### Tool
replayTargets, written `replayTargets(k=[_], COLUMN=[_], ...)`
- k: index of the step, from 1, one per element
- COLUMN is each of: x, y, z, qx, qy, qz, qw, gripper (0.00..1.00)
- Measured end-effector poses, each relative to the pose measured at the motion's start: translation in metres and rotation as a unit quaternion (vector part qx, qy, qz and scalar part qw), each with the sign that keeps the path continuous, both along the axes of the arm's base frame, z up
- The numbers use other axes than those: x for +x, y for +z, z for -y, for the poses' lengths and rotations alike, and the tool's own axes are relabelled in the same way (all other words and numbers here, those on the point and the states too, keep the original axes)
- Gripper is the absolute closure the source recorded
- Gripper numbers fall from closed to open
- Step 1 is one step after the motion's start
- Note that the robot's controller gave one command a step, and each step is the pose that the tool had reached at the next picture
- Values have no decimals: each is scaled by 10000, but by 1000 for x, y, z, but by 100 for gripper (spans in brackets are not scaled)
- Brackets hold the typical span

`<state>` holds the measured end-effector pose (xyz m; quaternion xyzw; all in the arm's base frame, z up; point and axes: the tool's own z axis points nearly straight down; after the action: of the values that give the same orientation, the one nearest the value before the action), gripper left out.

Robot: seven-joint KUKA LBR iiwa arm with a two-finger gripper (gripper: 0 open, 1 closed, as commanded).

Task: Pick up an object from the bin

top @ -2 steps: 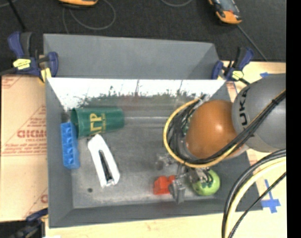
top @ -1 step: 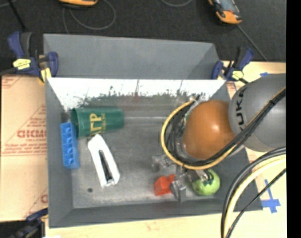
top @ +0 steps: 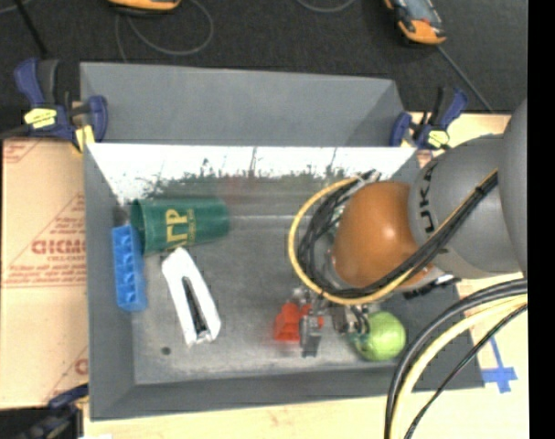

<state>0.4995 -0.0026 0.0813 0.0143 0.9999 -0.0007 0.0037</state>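
Camera view, red block [top: 285, 324] just left of jaws, green ball [top: 383, 337] just right, cannot tell if clenched.

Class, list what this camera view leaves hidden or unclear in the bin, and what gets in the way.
Camera view:
1. The red thing: right side covered by the gripper, shape unclear.
2. The green ball: upper left edge behind the wrist parts.
3. The bin: floor at right lies under the arm's orange cover.
4. The green cup: lettering curves out of sight.
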Motion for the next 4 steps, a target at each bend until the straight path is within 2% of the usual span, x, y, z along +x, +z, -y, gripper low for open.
replayTargets(k=[1, 2, 3, 4], x=[0, 0, 0, 0], y=[0, 0, 0, 0], z=[0, 0, 0, 0], qx=[3, 3, 4, 4], qy=[-10, -11, -22, -26], qz=[3, 3, 2, 2], qw=[10000, 10000, 10000, 10000], gripper=[100, 0, 100, 100])
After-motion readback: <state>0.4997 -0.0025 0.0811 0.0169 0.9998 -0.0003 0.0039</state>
